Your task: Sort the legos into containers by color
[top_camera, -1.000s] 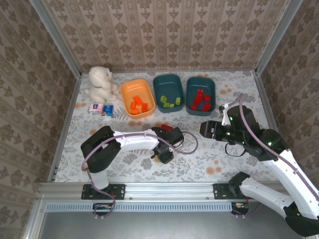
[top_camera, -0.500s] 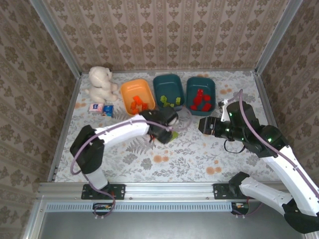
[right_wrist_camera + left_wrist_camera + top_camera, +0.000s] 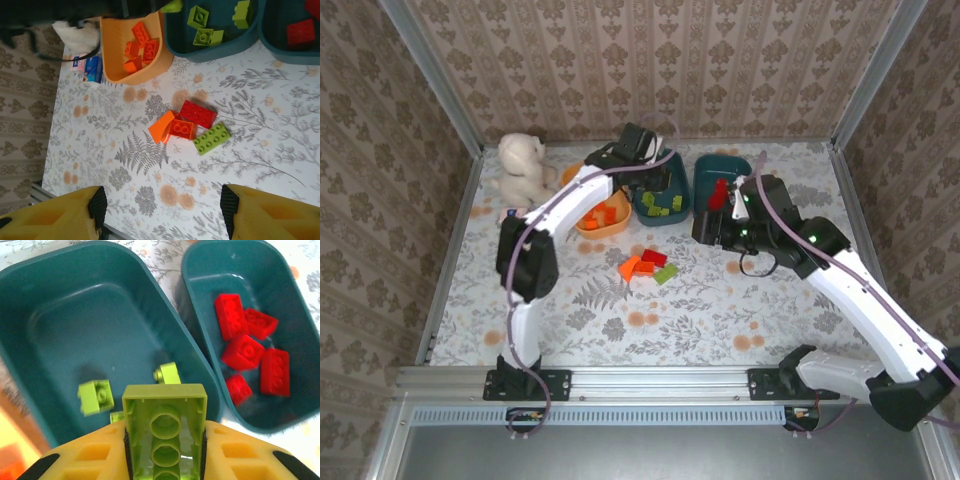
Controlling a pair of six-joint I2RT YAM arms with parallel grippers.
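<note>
- Links of the left arm (image 3: 555, 215) run long and nearly straight from the base to the far side of the table (image 3: 260, 115), with the wrist over the middle teal tub (image 3: 90, 330).
- The left gripper (image 3: 165, 452) pinches a light green brick (image 3: 165, 410) between its yellow ribbed fingers (image 3: 85, 457). The brick's hollow underside, with its round tubes, faces the wrist camera.
- That brick hangs above the near part of the middle teal tub, where four smaller green bricks (image 3: 96, 396) lie on the smooth floor.
- The right arm (image 3: 860, 300) is folded at the elbow, its forearm angled in over the table just in front of the right teal tub (image 3: 250, 270).
- The right gripper (image 3: 160, 207) is spread wide and holds nothing; its yellow fingers (image 3: 55, 215) frame the floral cloth below.
- Under it lies a small touching cluster of loose bricks: two orange ones (image 3: 161, 127), a red one (image 3: 198, 114) and a long green one (image 3: 212, 138) with studs up.
- The right teal tub holds five glossy red bricks (image 3: 245, 352), lying at odd angles.
- The orange tub (image 3: 112, 60) holds several orange bricks (image 3: 140, 34). All three tubs are rounded rectangles of smooth plastic.
- A white plush toy (image 3: 520, 165) sits by the far left corner, with a small blue-and-white box (image 3: 92, 67) near it.
</note>
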